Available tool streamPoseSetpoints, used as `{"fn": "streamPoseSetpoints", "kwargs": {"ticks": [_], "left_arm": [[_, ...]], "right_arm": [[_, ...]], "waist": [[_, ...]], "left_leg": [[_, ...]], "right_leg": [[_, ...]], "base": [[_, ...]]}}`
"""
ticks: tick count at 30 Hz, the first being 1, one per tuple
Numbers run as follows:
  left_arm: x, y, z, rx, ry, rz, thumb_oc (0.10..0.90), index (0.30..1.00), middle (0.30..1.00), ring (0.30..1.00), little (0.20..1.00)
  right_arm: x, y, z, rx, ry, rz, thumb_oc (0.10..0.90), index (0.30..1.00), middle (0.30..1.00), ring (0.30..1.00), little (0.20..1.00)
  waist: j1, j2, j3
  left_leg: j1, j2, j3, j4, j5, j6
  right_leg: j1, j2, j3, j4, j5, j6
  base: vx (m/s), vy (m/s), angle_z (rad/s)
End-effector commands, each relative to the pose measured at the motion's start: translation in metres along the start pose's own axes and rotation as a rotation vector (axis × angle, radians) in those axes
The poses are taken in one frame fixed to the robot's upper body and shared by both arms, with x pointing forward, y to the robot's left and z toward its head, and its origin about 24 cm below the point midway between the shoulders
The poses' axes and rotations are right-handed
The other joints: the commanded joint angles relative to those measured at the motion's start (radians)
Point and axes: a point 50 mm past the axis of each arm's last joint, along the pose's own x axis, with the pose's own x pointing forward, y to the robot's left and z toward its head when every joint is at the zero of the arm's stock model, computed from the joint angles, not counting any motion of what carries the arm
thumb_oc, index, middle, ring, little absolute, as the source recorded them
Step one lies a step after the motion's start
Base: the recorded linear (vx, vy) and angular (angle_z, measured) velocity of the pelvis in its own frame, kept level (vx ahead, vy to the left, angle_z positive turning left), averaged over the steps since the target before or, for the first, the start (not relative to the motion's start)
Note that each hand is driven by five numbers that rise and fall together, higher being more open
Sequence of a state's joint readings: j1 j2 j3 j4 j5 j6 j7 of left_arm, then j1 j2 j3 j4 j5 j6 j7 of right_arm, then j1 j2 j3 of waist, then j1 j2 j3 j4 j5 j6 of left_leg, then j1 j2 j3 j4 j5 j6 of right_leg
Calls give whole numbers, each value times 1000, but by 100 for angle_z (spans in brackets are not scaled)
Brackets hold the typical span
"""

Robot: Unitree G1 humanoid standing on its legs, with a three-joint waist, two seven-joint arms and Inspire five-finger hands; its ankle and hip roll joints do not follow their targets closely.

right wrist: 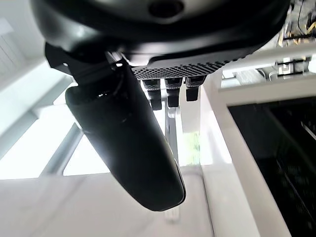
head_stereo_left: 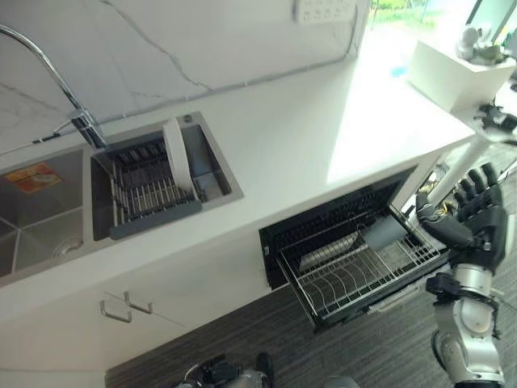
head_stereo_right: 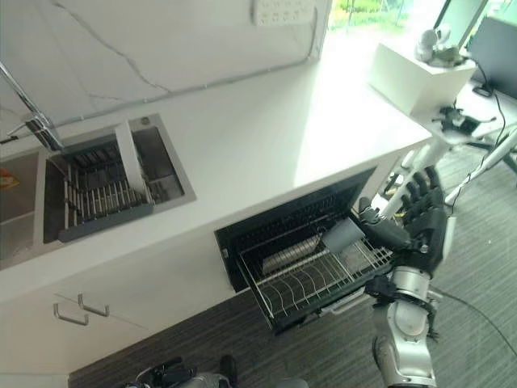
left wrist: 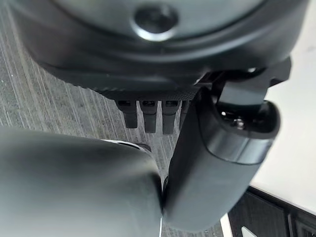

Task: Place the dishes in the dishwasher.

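One white plate (head_stereo_left: 176, 155) stands on edge in the sink's drying rack (head_stereo_left: 147, 191), left on the tabletop (head_stereo_left: 323, 129). One grey dish (head_stereo_left: 383, 231) leans in the pulled-out dishwasher rack (head_stereo_left: 355, 275). My right robot hand (head_stereo_left: 468, 214) hangs beside that rack, fingers spread, holding nothing. My left robot hand (left wrist: 148, 113) is low over the floor, fingers straight.
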State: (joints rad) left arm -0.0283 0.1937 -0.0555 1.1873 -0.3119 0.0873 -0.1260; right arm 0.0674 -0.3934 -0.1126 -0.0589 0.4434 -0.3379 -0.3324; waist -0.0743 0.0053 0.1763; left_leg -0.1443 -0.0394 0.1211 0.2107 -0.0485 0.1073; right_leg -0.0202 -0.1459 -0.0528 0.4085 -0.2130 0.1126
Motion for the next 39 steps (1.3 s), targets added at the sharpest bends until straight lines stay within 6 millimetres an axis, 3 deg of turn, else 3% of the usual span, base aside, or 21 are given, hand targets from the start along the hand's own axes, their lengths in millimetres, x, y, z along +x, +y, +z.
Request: {"fn": "streamPoseSetpoints", "kwargs": {"ticks": [1, 3, 4, 7, 10, 12, 14, 15, 17, 19, 21, 23, 30, 39], "left_arm": [[-6, 4, -40, -10, 138, -22, 800, 900, 900, 900, 900], [-8, 8, -47, -47, 148, -7, 800, 900, 900, 900, 900], [-8, 11, -46, -76, 145, 2, 800, 900, 900, 900, 900], [-8, 10, -48, -63, 145, -1, 800, 900, 900, 900, 900], [-10, 9, -55, -93, 146, 2, 800, 900, 900, 900, 900], [-10, 9, -56, -175, 119, 37, 800, 900, 900, 900, 900], [-10, 11, -51, -191, 79, 42, 800, 900, 900, 900, 900], [-11, 12, -51, -166, 75, 36, 800, 900, 900, 900, 900], [-12, 13, -53, -191, 73, 31, 800, 900, 900, 900, 900], [-11, 11, -52, -175, 82, 23, 800, 900, 900, 900, 900], [-8, 9, -46, -42, 81, 29, 800, 900, 900, 900, 900], [-8, 8, -46, -53, 91, 15, 800, 900, 900, 900, 900], [-9, 6, -52, -34, 117, -3, 800, 900, 900, 900, 900], [-9, 5, -58, -76, 132, -5, 800, 900, 900, 900, 900]], "right_arm": [[26, 3, 60, 49, -324, 19, 800, 900, 900, 900, 900], [28, 9, 59, 66, -323, 59, 800, 900, 900, 900, 900], [32, 16, 60, 76, -327, 78, 800, 900, 900, 900, 900], [33, 15, 63, 72, -335, 72, 800, 900, 900, 900, 900], [34, 19, 67, 89, -341, 120, 800, 900, 900, 900, 900], [33, 27, 62, 118, -297, 222, 800, 900, 900, 900, 900], [27, 34, 58, 107, -294, 322, 800, 900, 900, 900, 900], [26, 38, 57, 126, -290, 365, 800, 900, 900, 900, 900], [25, 47, 55, 147, -292, 410, 800, 900, 900, 900, 900], [23, 54, 57, 146, -299, 440, 800, 900, 900, 900, 900], [20, 61, 62, 132, -327, 491, 800, 900, 900, 900, 900], [19, 64, 63, 138, -328, 502, 800, 900, 900, 900, 900], [16, 77, 66, 161, -341, 536, 800, 900, 900, 900, 900], [18, 94, 70, 171, -348, 557, 800, 900, 900, 900, 900]], "waist": [[11, 22, -26], [38, 23, -22], [53, 25, -21], [43, 15, -24], [60, -4, -23], [69, -15, -19], [67, -36, -9], [77, -50, 10], [85, -39, 16], [83, -27, 14], [77, -6, 8], [76, 1, 6], [88, 12, -17], [115, 5, -42]], "left_leg": [[-32, 10, -47, 89, -117, -36], [-24, 14, -13, 89, -131, -34], [-23, 23, 4, 89, -137, -37], [-38, -6, -37, 89, -132, -40], [-52, -22, -29, 89, -118, -56], [-50, -1, 21, 89, -104, -78], [-12, -9, 68, 89, -92, -89], [-4, -21, 47, 89, -78, -96], [-31, 26, 32, 89, -55, -120], [-81, 109, 40, 89, -10, -156], [-143, 199, 41, 89, 23, -189], [-140, 209, 45, 89, 22, -194], [-80, 181, 62, 89, -34, -181], [-36, 138, 59, 89, -92, -153]], "right_leg": [[40, 65, -73, -103, 168, 18], [19, 46, -153, -98, 183, 21], [3, 57, -189, -108, 161, 20], [-50, 117, -134, -108, 102, -11], [-94, 140, -156, -108, 71, -28], [-90, 123, -182, -108, 36, -36], [-77, 98, -186, -108, 31, -42], [-67, 85, -169, -108, 44, -43], [-62, 91, -167, -108, 42, -41], [-51, 91, -182, -108, 26, -41], [-35, 70, -208, -108, -6, -45], [-27, 58, -220, -108, -9, -41], [-2, 8, -271, -108, -3, -22], [-9, -38, -306, -108, 15, 1]], "base": [[44, 129, -5], [-8, 122, -52], [-54, 51, -102], [-44, -33, -57], [-70, -153, 31], [-74, -299, -5], [-25, -208, 0], [-13, -70, 33], [-4, 38, 36], [30, 86, 13], [86, 221, 57], [81, 187, 41], [102, 177, 3], [60, 90, 10]]}}
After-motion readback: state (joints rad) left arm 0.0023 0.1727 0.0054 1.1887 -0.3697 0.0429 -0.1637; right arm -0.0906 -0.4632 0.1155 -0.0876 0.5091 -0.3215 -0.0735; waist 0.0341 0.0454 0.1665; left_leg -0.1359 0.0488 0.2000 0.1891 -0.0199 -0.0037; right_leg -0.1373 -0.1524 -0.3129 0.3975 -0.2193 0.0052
